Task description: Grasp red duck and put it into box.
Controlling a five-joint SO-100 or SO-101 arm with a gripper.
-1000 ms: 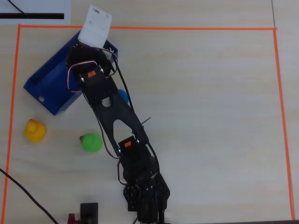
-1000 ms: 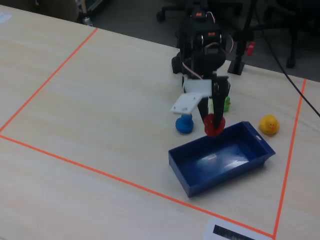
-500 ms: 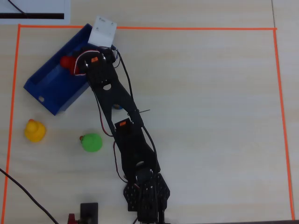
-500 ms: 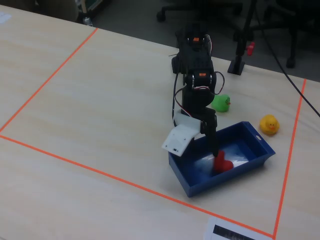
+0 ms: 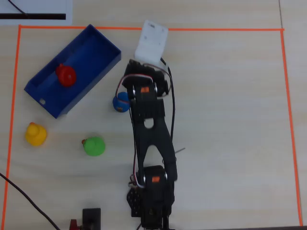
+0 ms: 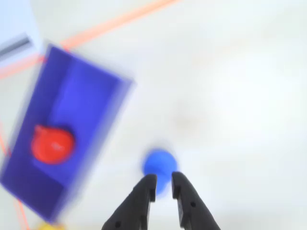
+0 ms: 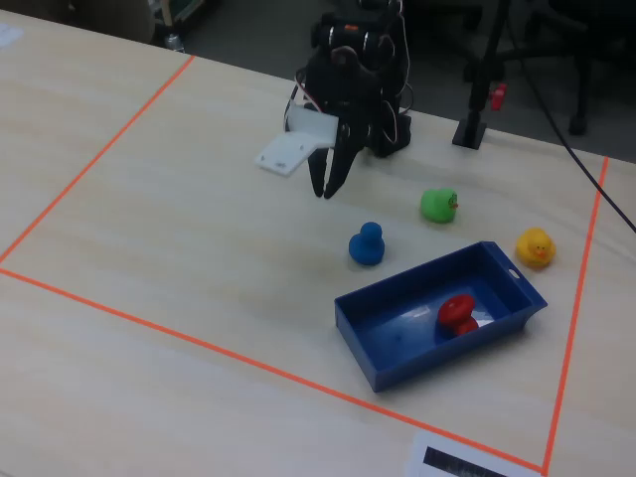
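The red duck [image 5: 65, 75] lies inside the blue box [image 5: 98, 42] at the upper left in the overhead view. It also shows in the wrist view [image 6: 53, 144] and the fixed view [image 7: 455, 313], with the box [image 6: 79, 91] [image 7: 397, 368] around it. My gripper [image 6: 163, 181] [image 7: 325, 189] hangs above the table, apart from the box. Its jaws are nearly together with a narrow gap and hold nothing. The blue duck [image 6: 158, 163] sits on the table just beyond the fingertips.
The blue duck [image 5: 121, 102] [image 7: 367, 244] stands beside the box. A green duck [image 5: 94, 146] [image 7: 437, 205] and a yellow duck [image 5: 35, 133] [image 7: 535, 246] stand nearby. Orange tape [image 5: 192, 29] frames the work area. The wrist view is blurred.
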